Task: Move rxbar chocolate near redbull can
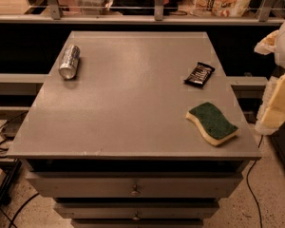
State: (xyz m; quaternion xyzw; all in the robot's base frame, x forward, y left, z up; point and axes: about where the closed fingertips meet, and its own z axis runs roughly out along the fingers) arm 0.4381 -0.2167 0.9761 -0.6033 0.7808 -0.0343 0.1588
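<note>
The rxbar chocolate [199, 74] is a small black glossy wrapper with white lettering, lying flat near the right edge of the grey table top [133, 103]. The redbull can [69, 61] is a slim silver can lying on its side near the far left edge of the table. The two are far apart, across the width of the table. My gripper [278, 96] shows as pale white and yellow shapes at the right edge of the view. It is beyond the table's right side, apart from the bar, and holds nothing that I can see.
A green-and-yellow sponge [212, 123] lies at the front right of the table, just in front of the bar. Drawers [133, 189] are below the front edge. A railing and shelf with clutter [156, 4] run behind the table. Cables lie on the floor at left.
</note>
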